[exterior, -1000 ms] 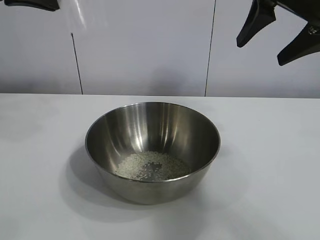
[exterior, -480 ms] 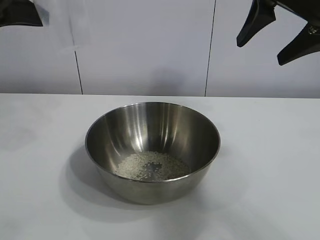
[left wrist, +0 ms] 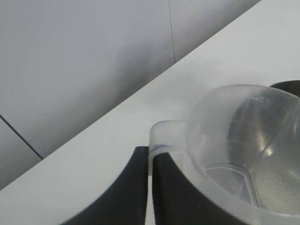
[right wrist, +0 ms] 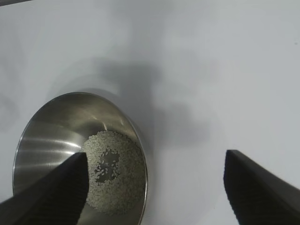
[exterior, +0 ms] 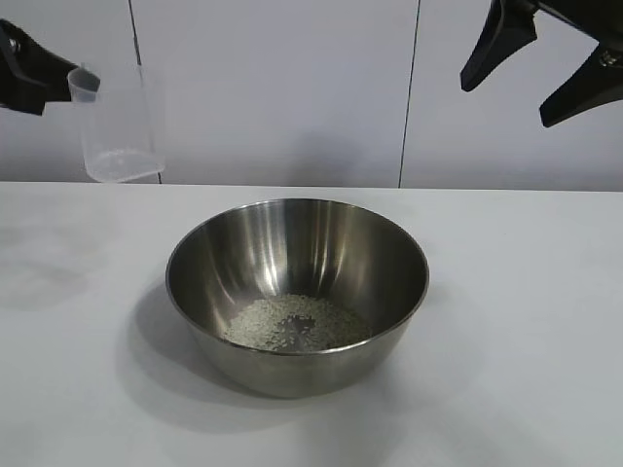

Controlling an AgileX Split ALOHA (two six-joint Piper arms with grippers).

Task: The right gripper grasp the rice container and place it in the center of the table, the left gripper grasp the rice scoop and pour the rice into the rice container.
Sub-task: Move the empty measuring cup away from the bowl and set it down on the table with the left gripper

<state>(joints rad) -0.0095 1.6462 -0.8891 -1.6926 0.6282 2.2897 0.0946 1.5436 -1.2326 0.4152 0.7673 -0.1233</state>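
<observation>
The rice container, a wide shiny steel bowl, stands in the middle of the white table; it also shows in the right wrist view. The rice lies in a thin patch on its bottom. High at the far left, clear of the table, my left gripper is shut on the side tab of the rice scoop. This clear plastic cup hangs upright, and no grains show in it. My left gripper pinches the tab between its fingers. My right gripper hangs open high at the right, holding nothing.
The white table spreads bare on both sides of the bowl and in front of it. A pale panelled wall with dark vertical seams stands behind its far edge.
The left gripper has come down from the top left corner with the scoop, which now hangs upright and in full view. The bowl, the rice and the right gripper have not moved.
</observation>
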